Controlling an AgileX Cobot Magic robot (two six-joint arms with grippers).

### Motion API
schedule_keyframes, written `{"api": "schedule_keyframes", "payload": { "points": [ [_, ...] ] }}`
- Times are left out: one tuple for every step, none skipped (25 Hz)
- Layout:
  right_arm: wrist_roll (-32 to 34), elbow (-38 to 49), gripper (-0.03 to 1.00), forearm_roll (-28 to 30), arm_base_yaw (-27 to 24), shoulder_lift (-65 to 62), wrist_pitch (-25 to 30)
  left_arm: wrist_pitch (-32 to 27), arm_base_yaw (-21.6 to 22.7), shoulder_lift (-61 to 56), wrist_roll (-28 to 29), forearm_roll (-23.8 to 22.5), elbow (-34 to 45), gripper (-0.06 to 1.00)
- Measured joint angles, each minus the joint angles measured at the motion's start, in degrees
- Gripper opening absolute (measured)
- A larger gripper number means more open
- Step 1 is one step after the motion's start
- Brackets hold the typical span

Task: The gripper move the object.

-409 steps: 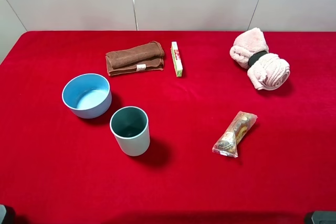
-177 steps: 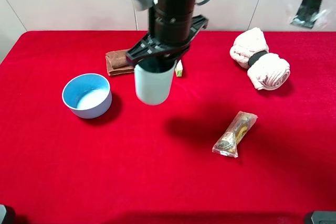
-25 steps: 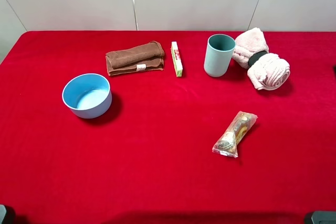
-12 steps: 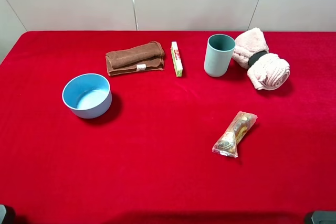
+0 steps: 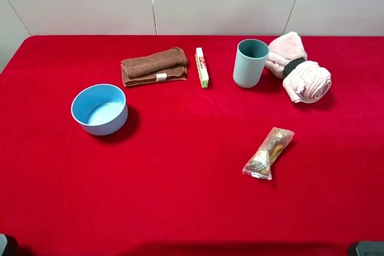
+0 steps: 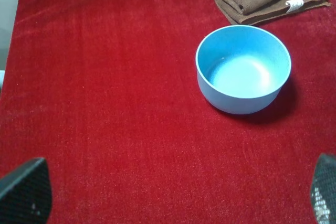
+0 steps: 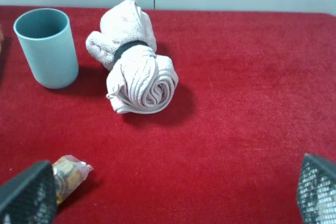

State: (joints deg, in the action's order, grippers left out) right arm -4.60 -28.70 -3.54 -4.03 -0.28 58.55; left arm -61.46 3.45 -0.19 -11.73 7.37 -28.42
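The pale blue-green tumbler cup (image 5: 250,63) stands upright on the red cloth at the back right, just left of the pink rolled towel (image 5: 297,67). It also shows in the right wrist view (image 7: 47,47), free of any gripper. My right gripper (image 7: 173,191) is open and empty, pulled back well short of the cup, with only its fingertips (image 7: 29,195) showing. My left gripper (image 6: 175,190) is open and empty, short of the light-blue bowl (image 6: 243,68). In the exterior high view only dark bits show at the bottom corners.
The light-blue bowl (image 5: 99,108) sits at the left. A folded brown towel (image 5: 154,66) and a thin green-and-white box (image 5: 202,67) lie at the back middle. A clear snack packet (image 5: 268,153) lies front right and shows in the right wrist view (image 7: 68,174).
The cup, once in front of the bowl, was lifted by an arm and now stands beside the pink towel. The arm has withdrawn. Nothing has moved in the last second.
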Motion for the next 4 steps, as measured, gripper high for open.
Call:
{"api": "schedule_keyframes", "payload": {
  "points": [
    [0.0, 0.0, 0.69, 0.0, 0.0, -0.05, 0.0, 0.0, 0.0, 0.0, 0.0, 0.0, 0.0, 0.98],
    [0.0, 0.0, 0.69, 0.0, 0.0, -0.11, 0.0, 0.0, 0.0, 0.0, 0.0, 0.0, 0.0, 0.98],
    [0.0, 0.0, 0.69, 0.0, 0.0, -0.11, 0.0, 0.0, 0.0, 0.0, 0.0, 0.0, 0.0, 0.98],
    [0.0, 0.0, 0.69, 0.0, 0.0, -0.11, 0.0, 0.0, 0.0, 0.0, 0.0, 0.0, 0.0, 0.98]
  ]
}}
